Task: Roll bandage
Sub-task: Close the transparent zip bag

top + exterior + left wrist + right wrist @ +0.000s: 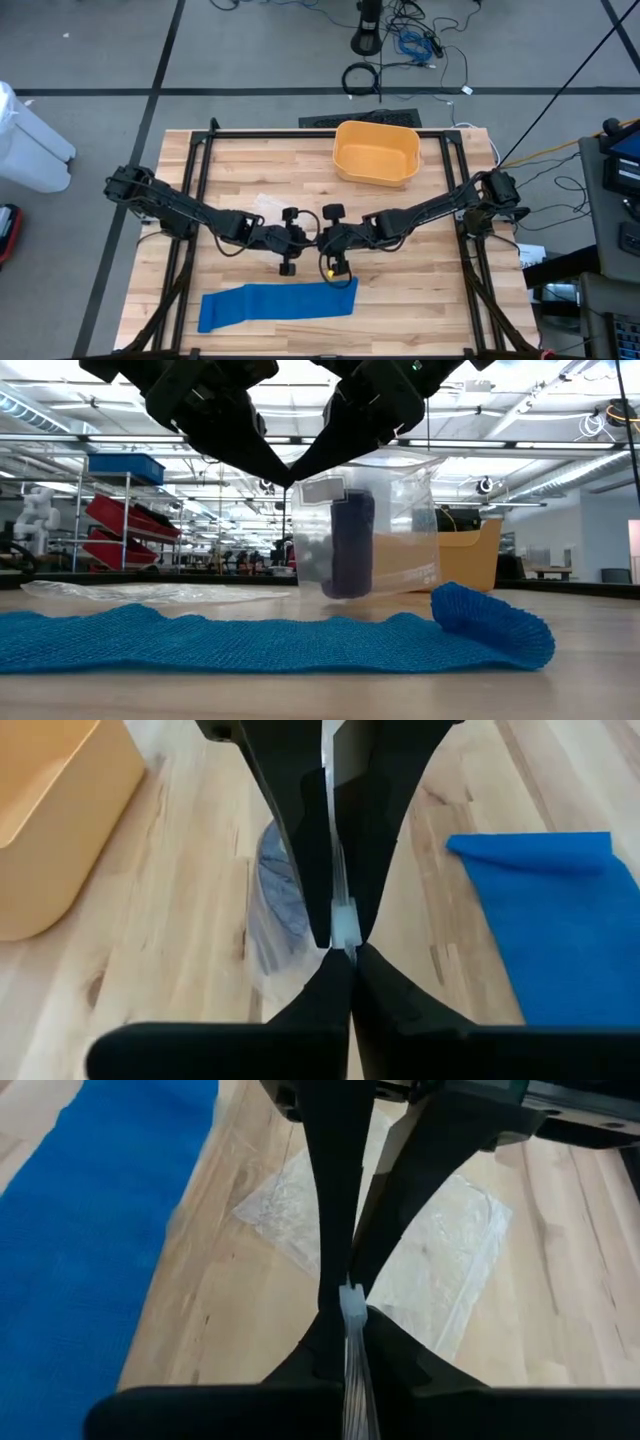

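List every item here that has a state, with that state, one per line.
Blue bandage: unrolled flat on the table, one end curled.
Clear bag: held up off the table, a dark roll inside.
Left claw: shut on the clear bag's top edge.
Right claw: shut on the same edge.
Orange bin: upright.

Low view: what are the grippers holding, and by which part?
Both the left gripper and right gripper pinch the top edge of a clear plastic bag holding a dark bandage roll.
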Controlling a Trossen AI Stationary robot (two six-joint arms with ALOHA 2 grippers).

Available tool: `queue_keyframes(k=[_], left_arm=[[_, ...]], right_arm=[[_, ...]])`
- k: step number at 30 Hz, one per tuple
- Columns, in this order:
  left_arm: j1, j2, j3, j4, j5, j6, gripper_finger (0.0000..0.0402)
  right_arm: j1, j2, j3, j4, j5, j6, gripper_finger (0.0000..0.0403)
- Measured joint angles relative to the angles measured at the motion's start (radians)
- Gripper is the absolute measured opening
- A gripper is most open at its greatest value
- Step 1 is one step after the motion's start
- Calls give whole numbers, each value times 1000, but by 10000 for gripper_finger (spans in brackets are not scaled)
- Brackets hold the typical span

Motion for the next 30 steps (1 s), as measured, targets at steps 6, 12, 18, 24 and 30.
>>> queue_keyframes(k=[6, 12, 18, 24, 30], left_arm=[[0, 0, 0, -27, 12, -2, 2], [0, 0, 0, -45, 13, -3, 1], [1, 0, 0, -36, 10, -5, 1], [1, 0, 0, -30, 10, -4, 0], [1, 0, -2, -38, 29, -4, 0]], right_arm=[[2, 0, 0, -54, 1, 22, 51], [3, -23, -1, -118, 5, 45, 79], [14, -48, -1, -50, -2, 49, 75], [19, -29, 1, -6, -53, -24, 75], [17, 3, 0, 49, -44, -59, 95]])
